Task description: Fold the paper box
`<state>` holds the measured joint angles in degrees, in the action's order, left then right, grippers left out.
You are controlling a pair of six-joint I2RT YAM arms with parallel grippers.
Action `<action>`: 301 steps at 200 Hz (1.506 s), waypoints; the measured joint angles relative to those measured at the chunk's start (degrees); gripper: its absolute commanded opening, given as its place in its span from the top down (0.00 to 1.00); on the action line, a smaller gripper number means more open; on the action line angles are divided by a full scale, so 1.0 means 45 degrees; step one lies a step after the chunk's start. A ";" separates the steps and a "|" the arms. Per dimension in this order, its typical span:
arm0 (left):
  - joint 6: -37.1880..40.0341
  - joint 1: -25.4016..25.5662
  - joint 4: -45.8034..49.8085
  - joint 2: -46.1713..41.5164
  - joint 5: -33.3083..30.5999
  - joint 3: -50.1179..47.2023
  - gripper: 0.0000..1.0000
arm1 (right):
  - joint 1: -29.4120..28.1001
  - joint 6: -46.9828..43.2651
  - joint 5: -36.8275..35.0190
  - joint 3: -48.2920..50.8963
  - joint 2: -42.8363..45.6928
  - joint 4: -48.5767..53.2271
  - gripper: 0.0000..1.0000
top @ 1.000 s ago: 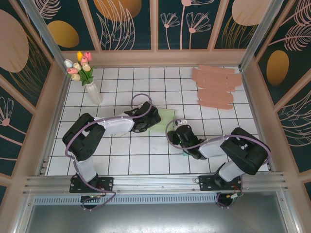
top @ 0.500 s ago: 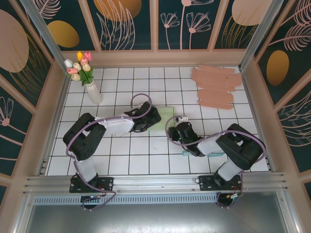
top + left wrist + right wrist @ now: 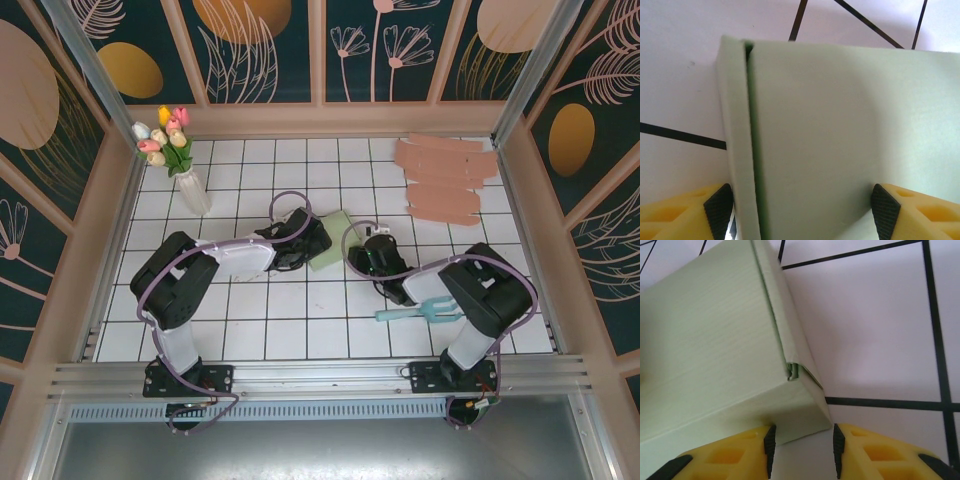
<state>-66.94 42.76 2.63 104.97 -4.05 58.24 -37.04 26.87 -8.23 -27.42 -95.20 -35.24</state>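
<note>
I count one pale green box (image 3: 335,252), lying near the middle of the bench (image 3: 260,330) between my two arms. My left fingers (image 3: 717,212) stand wide apart with the box's near edge between the pads, though I can't tell whether they press it; my right fingers (image 3: 770,450) are parted a little, with one box corner just at their gap and not pinched. Also on the bench are one vase (image 3: 190,190) of tulips, one pile of pink sheets (image 3: 445,180) and one teal tool (image 3: 415,312).

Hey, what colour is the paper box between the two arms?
Pale green, plain, no print. The paper box shows best in the left wrist view.
</note>
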 measured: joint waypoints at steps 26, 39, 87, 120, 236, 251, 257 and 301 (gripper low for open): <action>0.0199 0.0029 0.0311 -0.0185 0.0228 -0.0029 0.24 | 0.0355 0.0000 0.0515 -0.0155 0.0049 0.0291 0.62; 0.0316 0.0078 0.0520 -0.0321 0.0359 -0.0058 0.24 | 0.0447 0.0005 0.0641 -0.0291 0.0049 0.0544 0.63; 0.0874 0.0170 0.0573 -0.1967 0.0568 -0.1297 0.22 | 0.0675 0.0121 0.1059 -0.0355 0.0097 0.0767 0.66; 0.1836 0.0170 0.0563 -0.2817 0.0311 -0.0957 0.15 | 0.0884 0.0223 0.1336 -0.0408 0.0316 0.1511 0.88; 0.7359 -0.2550 -0.1540 0.1928 0.2531 0.2293 0.18 | 0.2715 0.0918 0.3910 -0.2079 -0.0680 0.2837 1.00; 0.7597 -0.2482 -0.1880 0.2283 0.3235 0.2322 0.19 | 0.2739 0.0923 0.4104 -0.2307 -0.0923 0.2778 1.00; 0.7635 -0.2472 -0.2030 0.2341 0.3512 0.2317 0.20 | 0.2744 0.0923 0.4163 -0.2380 -0.1020 0.2725 1.00; 0.7431 -0.2409 -0.3910 0.2370 0.5217 0.1802 0.22 | 0.2764 0.0991 0.4556 -0.2832 -0.1651 0.2210 1.00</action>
<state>-33.50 31.92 -14.96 115.63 19.42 66.35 -24.60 31.33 12.27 -40.16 -102.63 -25.30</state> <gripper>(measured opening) 0.781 0.051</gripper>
